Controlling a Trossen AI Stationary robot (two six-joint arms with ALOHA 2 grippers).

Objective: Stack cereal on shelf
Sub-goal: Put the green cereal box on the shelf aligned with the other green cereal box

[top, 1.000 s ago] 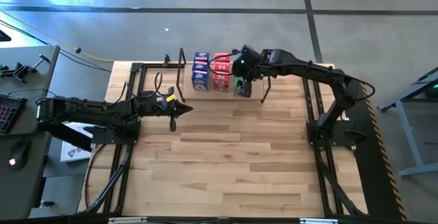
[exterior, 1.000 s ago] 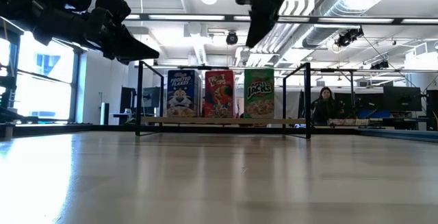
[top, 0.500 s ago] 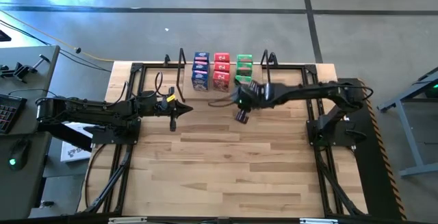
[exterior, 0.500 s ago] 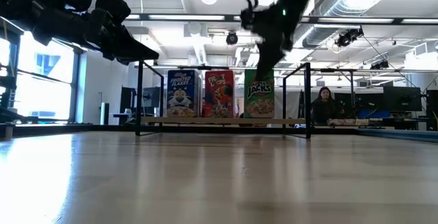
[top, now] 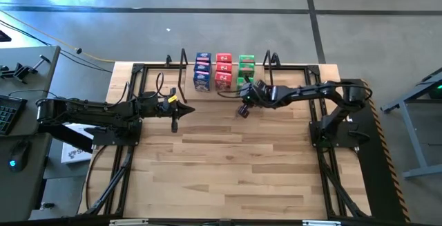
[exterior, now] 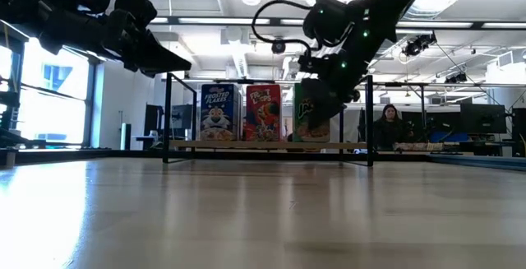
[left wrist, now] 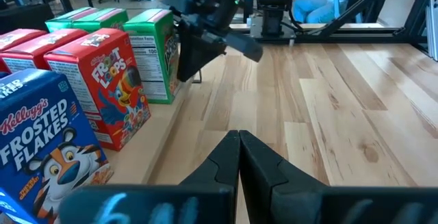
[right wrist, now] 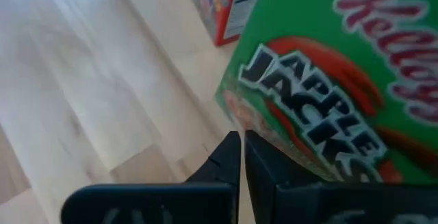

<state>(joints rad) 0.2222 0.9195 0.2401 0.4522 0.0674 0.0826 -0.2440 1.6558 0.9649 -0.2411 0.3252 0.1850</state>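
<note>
Where your right gripper [top: 243, 110] hangs, its fingers [right wrist: 236, 157] are pressed together with nothing between them, tips just in front of the green boxes [top: 246, 70]. Half a second ago that gripper sat a little nearer you over the bare table [top: 235, 164]; it has since drawn back toward the shelf [exterior: 263, 145], and in the low view the arm now crosses the front of the green box. A second ago it was up over the green row itself.

Left gripper [top: 174, 121]: fingers [left wrist: 239, 159] closed on nothing, parked at the table's left side, unmoved across the frames.

Cereal, as you see it:
- Blue boxes [top: 202, 71], Frosted Flakes, leftmost row on the shelf, upright.
- Red boxes [top: 223, 71], Froot Loops, middle row, just beside the blue.
- Green boxes, Apple Jacks, rightmost row, just beside the red; the front one fills the right wrist view, with the white and black lettering readable.

From above, each colour runs front to back in a file. The shelf stands at the far edge of the table, between the two arm bases, its black wire ends at either side of the boxes.
</note>
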